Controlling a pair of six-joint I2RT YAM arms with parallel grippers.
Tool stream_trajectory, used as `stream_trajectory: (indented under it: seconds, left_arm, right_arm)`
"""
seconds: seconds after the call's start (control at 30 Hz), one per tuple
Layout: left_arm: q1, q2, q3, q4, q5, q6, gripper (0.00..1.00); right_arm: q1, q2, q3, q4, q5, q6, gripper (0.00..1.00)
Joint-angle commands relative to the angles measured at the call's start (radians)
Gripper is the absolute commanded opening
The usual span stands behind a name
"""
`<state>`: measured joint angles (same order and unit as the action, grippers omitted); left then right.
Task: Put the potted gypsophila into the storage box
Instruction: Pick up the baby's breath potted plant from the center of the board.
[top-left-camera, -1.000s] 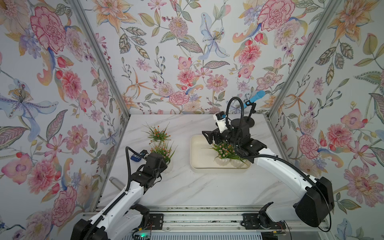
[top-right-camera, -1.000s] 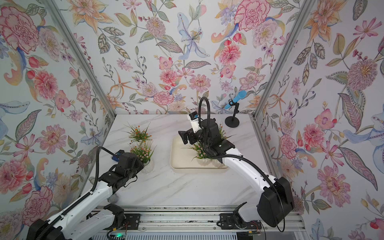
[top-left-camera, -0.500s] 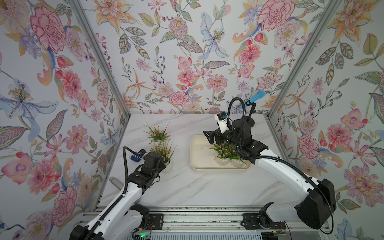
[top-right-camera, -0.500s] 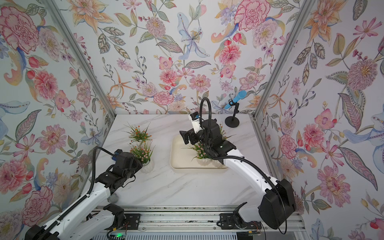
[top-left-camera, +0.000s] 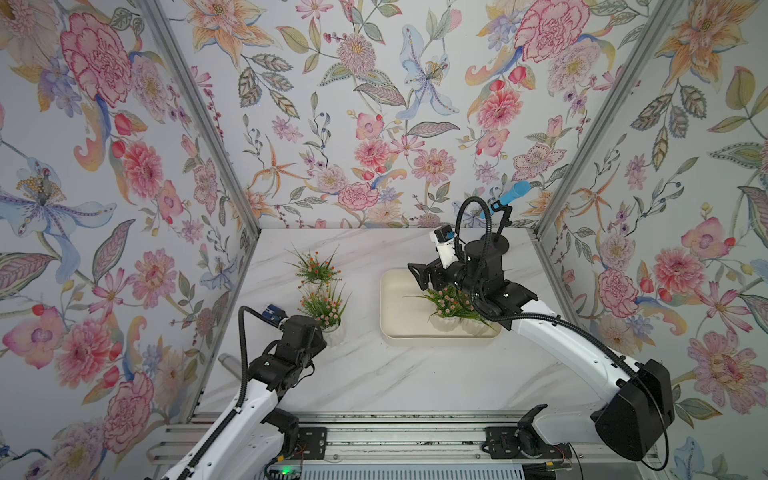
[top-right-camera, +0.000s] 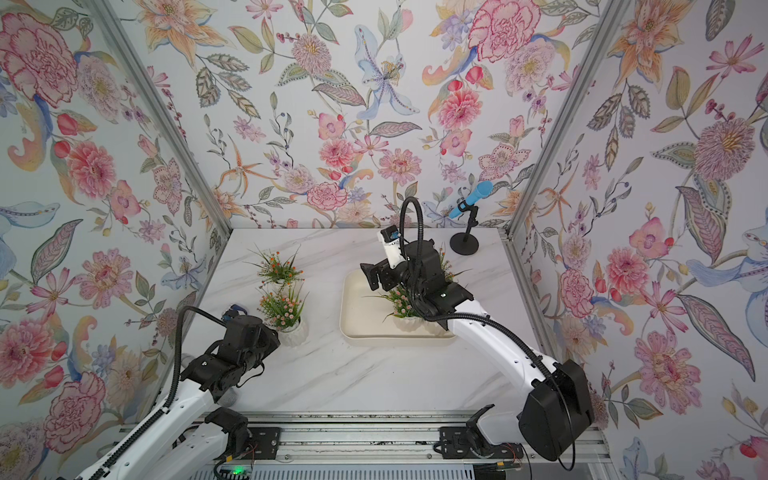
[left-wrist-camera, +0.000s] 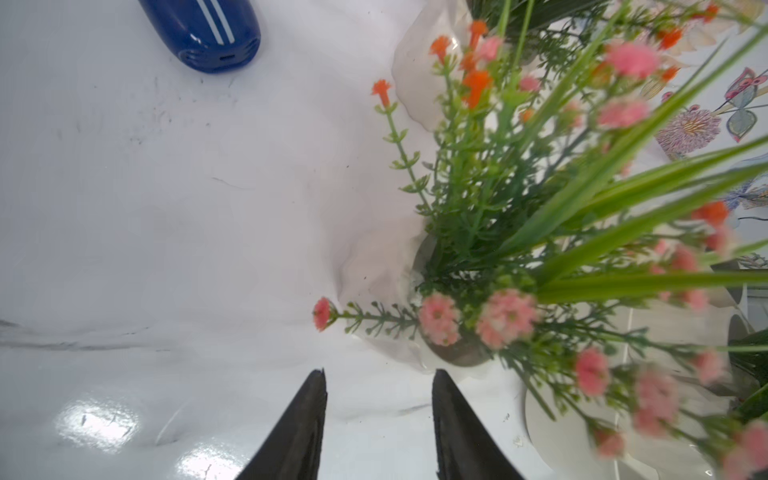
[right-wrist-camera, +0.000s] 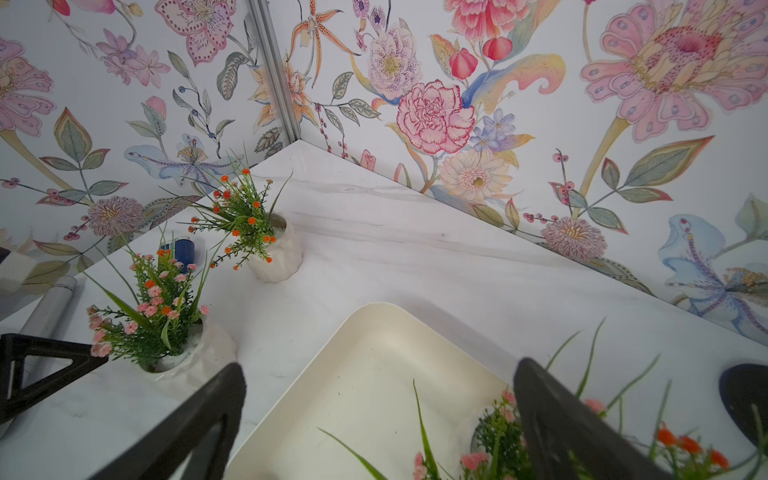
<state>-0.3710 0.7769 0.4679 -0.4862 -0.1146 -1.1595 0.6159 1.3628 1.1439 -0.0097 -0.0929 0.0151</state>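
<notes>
Left jaws, seemingly shifted, beside gypsophila (left-wrist-camera: 478, 316).

No word, number or brand can be read anywhere, neither on the white pots (right-wrist-camera: 276, 257), the storage box (right-wrist-camera: 365, 365) nor the flowered walls (top-left-camera: 374, 104). The only mark close to a sign is a pair of white stripes on a dark blue object (left-wrist-camera: 203, 33), which lies well ahead of the left gripper (left-wrist-camera: 378, 372) fingers (left-wrist-camera: 307, 415) and off to one side. It may carry fine print, but the view is too soft to tell.
</notes>
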Motion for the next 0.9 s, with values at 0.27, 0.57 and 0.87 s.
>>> stream_trajectory:
  seconds: [0.27, 0.57, 0.87]
  left_arm:
    - [0.035, 0.15, -0.034, 0.1, 0.021, 0.031, 0.44]
    - [0.129, 0.198, 0.0, 0.122, 0.022, 0.118, 0.44]
    - [0.166, 0.235, 0.015, 0.198, 0.036, 0.149, 0.47]
  right_arm:
    - [0.002, -0.044, -0.022, 0.001, 0.031, -0.019, 1.0]
    - [-0.005, -0.05, -0.029, 0.002, 0.048, -0.02, 1.0]
    - [-0.011, -0.039, -0.017, 0.002, 0.044, -0.029, 1.0]
